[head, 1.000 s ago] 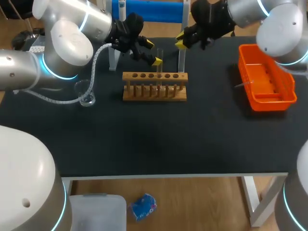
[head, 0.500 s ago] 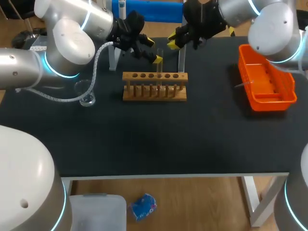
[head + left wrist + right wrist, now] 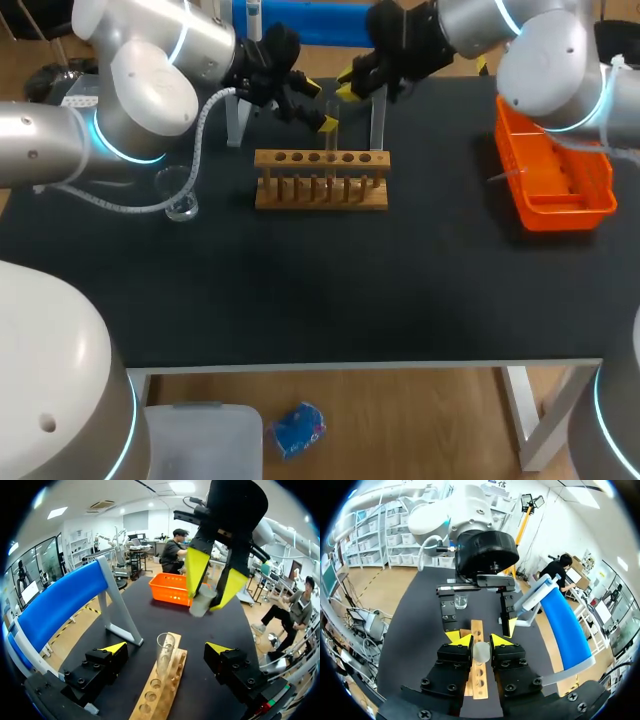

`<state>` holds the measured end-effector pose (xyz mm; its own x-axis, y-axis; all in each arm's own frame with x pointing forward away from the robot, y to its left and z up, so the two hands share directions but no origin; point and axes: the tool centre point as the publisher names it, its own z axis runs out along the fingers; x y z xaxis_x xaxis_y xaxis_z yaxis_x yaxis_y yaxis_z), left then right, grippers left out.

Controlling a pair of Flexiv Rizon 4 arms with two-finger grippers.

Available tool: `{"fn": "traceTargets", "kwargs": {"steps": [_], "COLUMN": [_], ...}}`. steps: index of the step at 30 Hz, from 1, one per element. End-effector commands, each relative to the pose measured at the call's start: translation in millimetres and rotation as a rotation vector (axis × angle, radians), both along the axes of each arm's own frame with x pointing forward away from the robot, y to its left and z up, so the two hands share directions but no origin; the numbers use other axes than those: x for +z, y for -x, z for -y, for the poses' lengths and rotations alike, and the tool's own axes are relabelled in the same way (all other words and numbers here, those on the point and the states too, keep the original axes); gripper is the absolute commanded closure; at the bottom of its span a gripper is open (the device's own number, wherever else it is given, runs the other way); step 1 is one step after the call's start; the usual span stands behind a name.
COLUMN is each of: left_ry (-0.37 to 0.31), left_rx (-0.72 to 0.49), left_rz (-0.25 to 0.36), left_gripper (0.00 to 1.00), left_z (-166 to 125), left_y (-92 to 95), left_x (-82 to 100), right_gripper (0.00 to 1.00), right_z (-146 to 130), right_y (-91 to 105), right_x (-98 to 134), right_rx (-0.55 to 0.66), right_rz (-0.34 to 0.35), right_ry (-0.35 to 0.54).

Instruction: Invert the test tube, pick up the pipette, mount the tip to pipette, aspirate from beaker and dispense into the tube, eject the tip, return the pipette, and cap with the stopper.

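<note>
Your left hand (image 3: 319, 107) is spread wide at the wooden rack (image 3: 320, 192). Its yellow fingertips stand either side of the test tube (image 3: 165, 652) and do not touch it. The tube is a clear glass cylinder, upright with its open mouth up, in a hole near the middle of the rack's single row of round holes. Your right hand (image 3: 479, 640) is pressed onto the stopper (image 3: 481, 653), a small, pale, slightly tapered plug pinched between its two yellow tips. In the head view that hand sits at about one o'clock from the tube's mouth, and the left wrist view shows it raised above the rack. The matte black tabletop (image 3: 300, 290) carries a small clear beaker (image 3: 181, 195) at about nine o'clock from the rack and a glossy orange plastic bin (image 3: 560, 215) with slotted walls at three o'clock. A blue curved stand (image 3: 330, 20) on slanted white legs sits at twelve o'clock, behind both hands.
</note>
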<state>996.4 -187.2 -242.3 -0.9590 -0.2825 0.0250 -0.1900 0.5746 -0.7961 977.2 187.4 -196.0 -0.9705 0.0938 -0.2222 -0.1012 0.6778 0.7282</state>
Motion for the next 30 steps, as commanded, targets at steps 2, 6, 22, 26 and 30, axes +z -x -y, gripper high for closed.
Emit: {"fn": "traceTargets", "kwargs": {"steps": [2, 6, 22, 26, 30], "left_ry": [0.000, 0.000, 0.000, 0.000, 0.000], "left_rx": [0.001, 0.001, 0.001, 0.001, 0.001], "left_rz": [0.001, 0.001, 0.001, 0.001, 0.001], "left_gripper": [0.00, 0.00, 0.00, 0.00, 0.00], "left_z": [0, 0, 0, 0, 0], "left_y": [0.3, 0.3, 0.3, 0.3, 0.3], "left_x": [-0.5, -0.5, -0.5, -0.5, -0.5], "right_gripper": [1.00, 1.00, 1.00, 1.00, 1.00], "right_z": [-7, -8, -15, -15, -15], "right_y": [-8.9, -13.3, -19.0, -18.3, -17.9], "right_x": [-10, -13, -17, -20, -22], "right_rx": [0.003, 0.003, 0.013, 0.014, 0.015], "right_rz": [0.001, -0.003, -0.021, -0.028, -0.034], "right_ry": [-0.009, -0.015, -0.012, -0.009, -0.007]}}
